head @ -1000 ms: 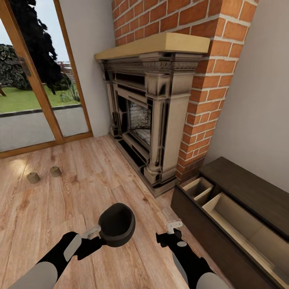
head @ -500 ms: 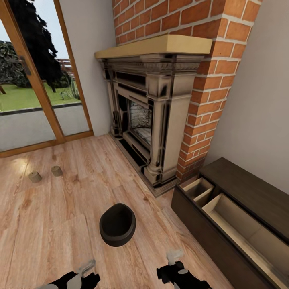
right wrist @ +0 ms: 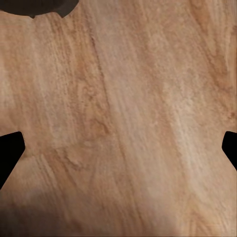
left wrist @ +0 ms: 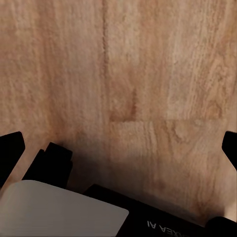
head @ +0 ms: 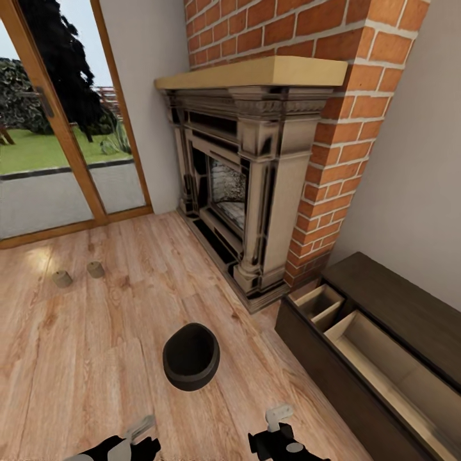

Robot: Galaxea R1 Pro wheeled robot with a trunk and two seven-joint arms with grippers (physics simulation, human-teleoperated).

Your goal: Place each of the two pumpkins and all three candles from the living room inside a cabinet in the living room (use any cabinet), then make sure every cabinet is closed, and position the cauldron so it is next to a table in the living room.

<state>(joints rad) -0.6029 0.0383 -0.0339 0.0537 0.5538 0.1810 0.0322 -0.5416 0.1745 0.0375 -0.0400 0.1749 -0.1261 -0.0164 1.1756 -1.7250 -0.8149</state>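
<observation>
Cauldron (head: pixel 191 356): upright on wood floor (head: pixel 96 346), before fireplace (head: pixel 243 186). Two candles (head: pixel 63 278) (head: pixel 95 269): floor, toward glass door (head: pixel 57 128). Cabinet (head: pixel 358 358): right of fireplace, compartments open. Left claw (left wrist: pixel 118 153), right claw (right wrist: pixel 118 153): spread wide, empty, apart from cauldron.

Your left gripper (left wrist: pixel 118 148) hangs spread wide over bare wooden floor (left wrist: pixel 123 74), fingertips (left wrist: pixel 10 148) at either edge, grasping nothing, robot body (left wrist: pixel 64 207) beneath.
</observation>
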